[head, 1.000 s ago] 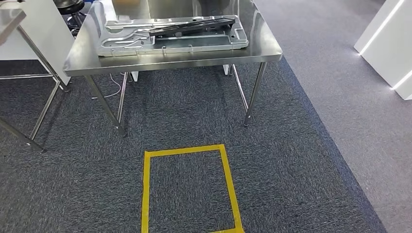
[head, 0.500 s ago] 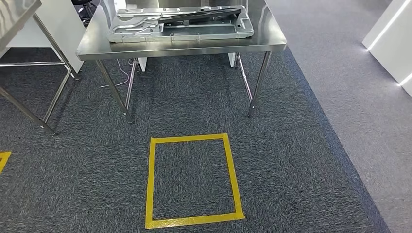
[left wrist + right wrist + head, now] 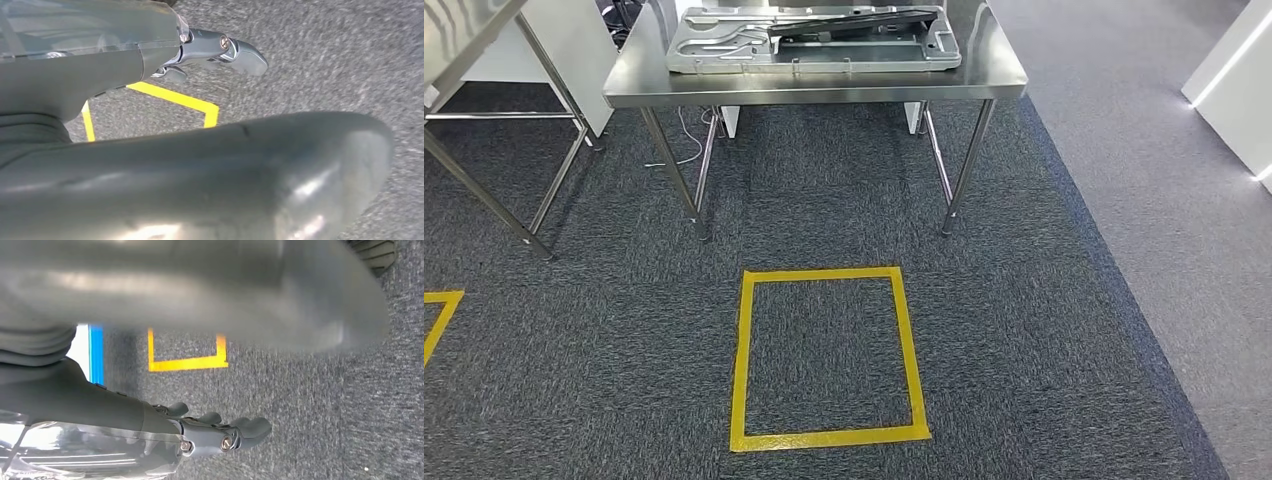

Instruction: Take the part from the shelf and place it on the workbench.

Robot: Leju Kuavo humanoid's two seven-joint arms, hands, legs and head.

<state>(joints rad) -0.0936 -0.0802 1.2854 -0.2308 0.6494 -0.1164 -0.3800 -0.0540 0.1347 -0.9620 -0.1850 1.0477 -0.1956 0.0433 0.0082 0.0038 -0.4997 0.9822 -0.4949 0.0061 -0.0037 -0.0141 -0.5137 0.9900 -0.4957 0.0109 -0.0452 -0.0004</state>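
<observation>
A large stamped metal part (image 3: 814, 40) lies flat on the steel workbench (image 3: 824, 88) at the top of the head view, with a dark strip (image 3: 854, 15) across it. My left hand (image 3: 210, 50) hangs over the carpet with fingers stretched out and holds nothing. My right hand (image 3: 220, 432) also hangs over the carpet, fingers extended and empty. Both hands are well away from the workbench.
A yellow tape square (image 3: 824, 355) marks the carpet in front of the workbench. A second steel table (image 3: 464, 40) stands at the left, with another tape corner (image 3: 439, 310) near it. White cabinets (image 3: 1234, 90) stand at the right. A cable (image 3: 684, 140) hangs under the workbench.
The camera has moved: workbench and tape square now sit higher and further right in the picture, and the whole square shows. The part lies unchanged on the workbench.
</observation>
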